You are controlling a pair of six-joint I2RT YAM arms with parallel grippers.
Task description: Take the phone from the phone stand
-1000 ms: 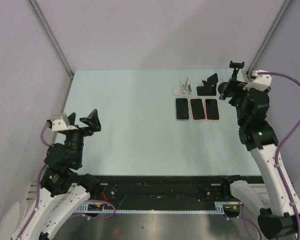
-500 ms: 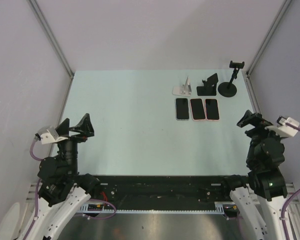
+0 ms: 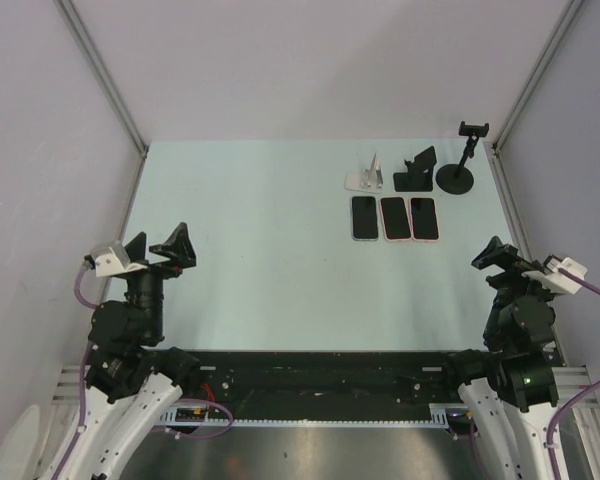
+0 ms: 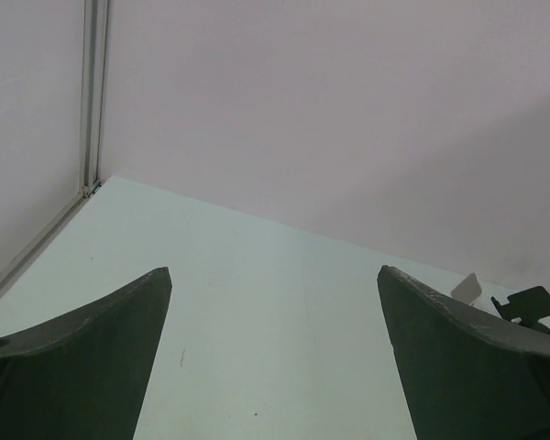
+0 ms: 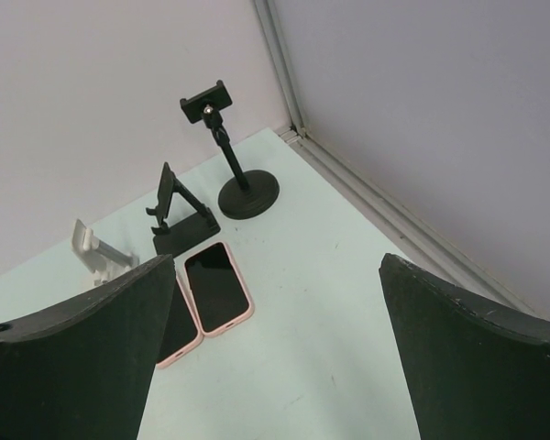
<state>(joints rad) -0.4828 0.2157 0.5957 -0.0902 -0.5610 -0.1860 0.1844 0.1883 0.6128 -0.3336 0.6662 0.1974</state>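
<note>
Three phones lie flat in a row on the table: a dark-cased one (image 3: 364, 217), a pink-cased one (image 3: 395, 218) and another pink-cased one (image 3: 424, 218) (image 5: 216, 287). Behind them stand three stands, none with a phone on it: a white one (image 3: 366, 177) (image 5: 96, 250), a black folding one (image 3: 414, 170) (image 5: 178, 213) and a black clamp stand on a round base (image 3: 458, 164) (image 5: 234, 165). My left gripper (image 3: 160, 247) (image 4: 273, 302) is open and empty at the near left. My right gripper (image 3: 502, 256) (image 5: 275, 302) is open and empty at the near right.
The pale green table (image 3: 270, 240) is closed in by grey walls with metal corner posts (image 3: 100, 75). The table's right edge rail (image 5: 385, 206) runs close beside my right gripper.
My right arm has drawn back from the clamp stand to the near right edge. My left gripper dipped back and then rose a little. The phones and stands have not moved.
</note>
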